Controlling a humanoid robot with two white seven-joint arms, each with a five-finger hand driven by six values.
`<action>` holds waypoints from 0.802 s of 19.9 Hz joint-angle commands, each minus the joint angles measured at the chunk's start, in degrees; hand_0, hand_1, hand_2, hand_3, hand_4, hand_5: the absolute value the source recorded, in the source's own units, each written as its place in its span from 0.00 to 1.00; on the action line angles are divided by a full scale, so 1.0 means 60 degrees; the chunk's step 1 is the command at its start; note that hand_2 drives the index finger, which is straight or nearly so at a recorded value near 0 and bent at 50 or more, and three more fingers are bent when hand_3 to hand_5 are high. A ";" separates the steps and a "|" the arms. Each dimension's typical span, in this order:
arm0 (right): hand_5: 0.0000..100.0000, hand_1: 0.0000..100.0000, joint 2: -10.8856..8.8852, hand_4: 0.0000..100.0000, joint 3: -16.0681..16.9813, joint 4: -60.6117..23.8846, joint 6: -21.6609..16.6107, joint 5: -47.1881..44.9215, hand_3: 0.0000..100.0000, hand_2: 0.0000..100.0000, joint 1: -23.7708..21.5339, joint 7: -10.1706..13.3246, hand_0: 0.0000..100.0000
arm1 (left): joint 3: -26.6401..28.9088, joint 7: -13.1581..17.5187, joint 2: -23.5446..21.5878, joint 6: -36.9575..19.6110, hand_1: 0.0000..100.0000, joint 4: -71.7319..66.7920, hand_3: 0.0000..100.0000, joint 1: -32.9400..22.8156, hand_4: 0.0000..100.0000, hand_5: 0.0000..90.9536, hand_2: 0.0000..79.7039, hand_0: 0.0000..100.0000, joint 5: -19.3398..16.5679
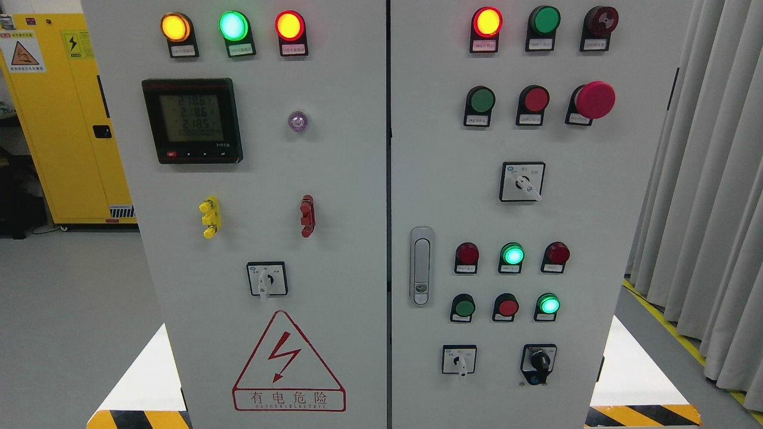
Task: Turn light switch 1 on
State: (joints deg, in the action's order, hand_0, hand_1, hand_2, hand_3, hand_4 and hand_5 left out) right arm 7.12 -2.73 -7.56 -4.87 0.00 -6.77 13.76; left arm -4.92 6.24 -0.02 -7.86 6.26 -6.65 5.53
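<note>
1. Hands: neither one is in the head view, no arm at the bottom edge either, so finger state is unknown. Nothing is touching the cabinet (381,357).
2. Target is unclear. Labels are too small to read, so which control is "light switch 1" can't be told. Candidates are the rotary selectors: left selector (266,279) on the left door under the meter (192,120), upper selector (522,182) mid right door, lower selector (459,360) at right door bottom, black knob (539,363) just beside it.
4. Lamps now: top row left door amber, green, red all lit. Right door: top-left red lamp, green lamp (512,254) and green button (548,304) lit, neighbours dark.
5. How I'd do the step: confirm the label first, don't guess. My bet is the lower selector on the right door, low confidence.
6. Approach square to the door and pinch the white lever with thumb and finger. Turn about its own axis, don't push sideways.
7. Keep clear of the e-stop (594,99) top right and the green button (507,307) just above the lower selector. A stray knuckle there is the main risk.
8. Latch (421,266) sits near the lower left of that cluster; avoid snagging it.
9. Verify by lamp change, then let go.
</note>
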 commanded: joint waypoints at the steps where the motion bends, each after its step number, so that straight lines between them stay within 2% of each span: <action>1: 0.00 0.50 0.0000 0.00 0.0000 0.0000 0.0006 -0.0278 0.00 0.04 0.0000 -0.0008 0.00 | -0.0118 0.0118 0.0281 0.0006 0.00 -0.0032 0.00 -0.0004 0.00 0.00 0.00 0.05 0.0001; 11: 0.00 0.50 0.0000 0.00 0.0000 0.0000 0.0006 -0.0278 0.00 0.04 0.0000 0.0007 0.00 | -0.0103 0.0001 0.0281 -0.0023 0.00 0.0231 0.00 -0.0121 0.00 0.00 0.00 0.05 -0.0014; 14: 0.00 0.50 0.0000 0.00 0.0000 0.0000 0.0006 -0.0278 0.00 0.04 0.0000 0.0007 0.00 | -0.0074 0.0001 0.0208 0.0021 0.00 0.2040 0.00 -0.0865 0.00 0.00 0.00 0.05 -0.0014; 16: 0.00 0.50 0.0000 0.00 0.0000 0.0000 0.0006 -0.0278 0.00 0.04 0.0000 0.0007 0.00 | -0.0103 -0.0188 0.0208 0.0021 0.02 0.3491 0.00 -0.1466 0.06 0.00 0.00 0.05 -0.0057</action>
State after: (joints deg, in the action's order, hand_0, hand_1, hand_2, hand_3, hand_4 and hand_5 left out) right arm 7.12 -2.73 -7.56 -4.87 0.00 -6.77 13.76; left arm -5.38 6.02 0.00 -7.45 10.43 -9.80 5.41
